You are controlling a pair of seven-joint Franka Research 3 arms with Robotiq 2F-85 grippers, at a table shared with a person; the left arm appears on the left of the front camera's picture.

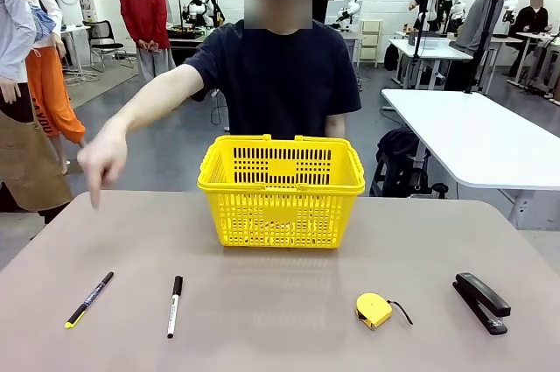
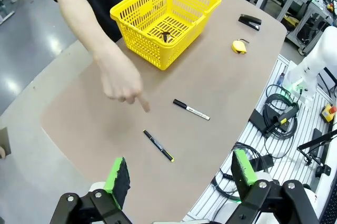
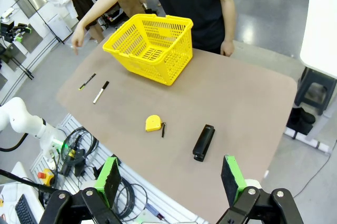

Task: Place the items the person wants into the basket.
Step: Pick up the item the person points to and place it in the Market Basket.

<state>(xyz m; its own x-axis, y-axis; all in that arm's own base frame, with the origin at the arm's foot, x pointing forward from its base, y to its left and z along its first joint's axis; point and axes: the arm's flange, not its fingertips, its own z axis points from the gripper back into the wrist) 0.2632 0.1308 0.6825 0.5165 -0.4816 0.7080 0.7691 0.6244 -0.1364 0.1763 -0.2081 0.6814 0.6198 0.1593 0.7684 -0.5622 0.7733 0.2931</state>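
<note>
Two hands hang wide open and empty above the bench: left hand, right hand. The person points toward the black pen at the bench's left. One dark item seems already inside the basket; pen and tape measure lie outside, not yet placed.

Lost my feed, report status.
Left tool open, right tool open. Person's hand points toward yellow-tipped pen, lying on table. Only that hand nearby.
</note>
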